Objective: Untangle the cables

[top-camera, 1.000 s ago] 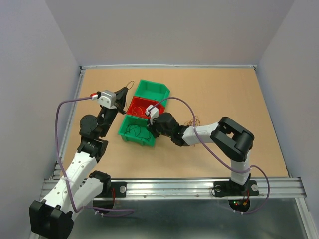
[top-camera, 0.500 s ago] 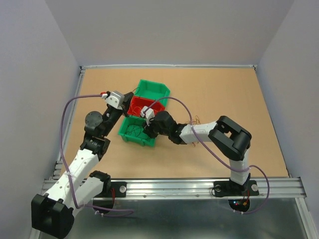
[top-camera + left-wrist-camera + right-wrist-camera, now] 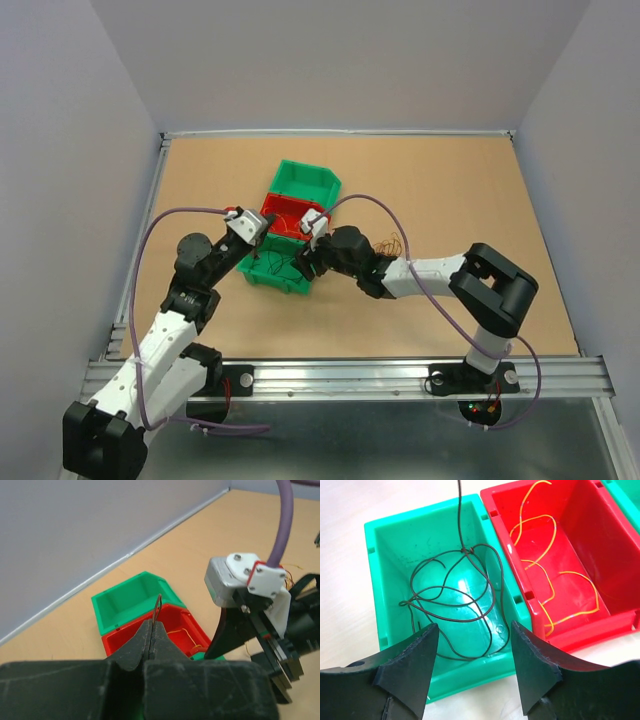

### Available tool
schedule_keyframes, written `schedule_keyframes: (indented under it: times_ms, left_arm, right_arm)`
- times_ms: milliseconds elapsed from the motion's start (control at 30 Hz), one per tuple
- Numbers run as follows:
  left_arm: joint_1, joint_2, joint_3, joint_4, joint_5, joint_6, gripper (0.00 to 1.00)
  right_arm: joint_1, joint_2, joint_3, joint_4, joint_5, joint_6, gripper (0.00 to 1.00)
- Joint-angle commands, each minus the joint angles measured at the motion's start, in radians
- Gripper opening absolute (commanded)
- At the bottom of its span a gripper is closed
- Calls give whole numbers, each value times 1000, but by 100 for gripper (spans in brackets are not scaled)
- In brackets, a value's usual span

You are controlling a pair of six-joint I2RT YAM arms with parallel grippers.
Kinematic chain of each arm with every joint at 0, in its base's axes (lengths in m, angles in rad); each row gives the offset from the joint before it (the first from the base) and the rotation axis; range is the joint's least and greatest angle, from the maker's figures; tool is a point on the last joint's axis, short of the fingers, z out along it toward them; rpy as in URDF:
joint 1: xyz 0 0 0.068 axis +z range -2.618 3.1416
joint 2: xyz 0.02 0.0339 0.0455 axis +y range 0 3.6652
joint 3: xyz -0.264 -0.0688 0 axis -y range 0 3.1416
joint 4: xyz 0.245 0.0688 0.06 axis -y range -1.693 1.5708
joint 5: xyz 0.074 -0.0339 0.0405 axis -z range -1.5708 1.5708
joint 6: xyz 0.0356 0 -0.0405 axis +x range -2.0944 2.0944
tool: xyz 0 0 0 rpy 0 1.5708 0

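Dark brown cables (image 3: 454, 611) lie looped in the near green bin (image 3: 465, 677). One strand (image 3: 459, 515) rises out of the bin's far side. Orange-yellow cables (image 3: 546, 575) lie in the red bin (image 3: 582, 542). My right gripper (image 3: 472, 640) hangs open just over the green bin's near wall, with nothing between its fingers. Over the bins, my left gripper (image 3: 151, 626) is shut on a thin dark cable (image 3: 158, 607) whose end pokes up past its tips. From above, the left gripper (image 3: 262, 230) and right gripper (image 3: 300, 262) flank the near green bin (image 3: 275, 286).
A second green bin (image 3: 306, 180) stands behind the red bin (image 3: 285, 212). A small tangle of thin cables (image 3: 388, 243) lies on the table beside the right arm. The right wrist's camera block (image 3: 245, 577) is close to my left gripper.
The right gripper has opened and risen from the near green bin. The left gripper, still shut on the dark cable, has moved nearer and lower toward the bins.
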Motion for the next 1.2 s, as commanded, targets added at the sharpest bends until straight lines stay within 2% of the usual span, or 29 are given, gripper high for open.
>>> schedule_keyframes:
  times_ms: [0,233,333,433,467,500,600,700,833,900,933,1000,1100,1167]
  left_arm:
    - [-3,-58,-10,-100,105,117,0]
    - [-1,-67,8,-425,208,344,0]
    - [-1,-63,30,-484,209,403,0]
    - [-1,24,123,-677,278,582,0]
    - [-3,96,155,-744,286,645,0]
    - [-3,133,213,-860,285,764,0]
    - [-3,302,311,-999,248,878,0]
    - [-4,458,373,-1056,237,923,0]
    - [-6,578,391,-977,165,877,0]
    - [-9,630,402,-964,150,871,7]
    - [-9,646,417,-963,144,858,23]
    - [-9,632,436,-943,130,828,46]
    - [-10,539,431,-909,127,800,58]
    - [-12,484,441,-901,137,788,63]
  right_arm:
    - [0,-60,-44,86,53,4,65]
    - [-3,-109,-113,143,139,-8,65]
    - [-1,-126,-125,143,173,3,65]
    - [-3,-149,-139,151,245,7,64]
    - [-4,-157,-154,154,271,7,64]
    - [-7,-177,-163,163,278,7,64]
    - [-14,-229,-203,181,308,44,63]
    - [-20,-292,-248,183,320,60,63]
    - [-30,-379,-295,151,380,92,64]
    - [-41,-419,-300,72,391,110,64]
    - [-46,-454,-292,35,403,133,64]
    - [-46,-485,-275,-103,439,164,64]
    - [-46,-557,-255,-249,496,224,65]
    - [-46,-597,-280,-276,542,237,65]
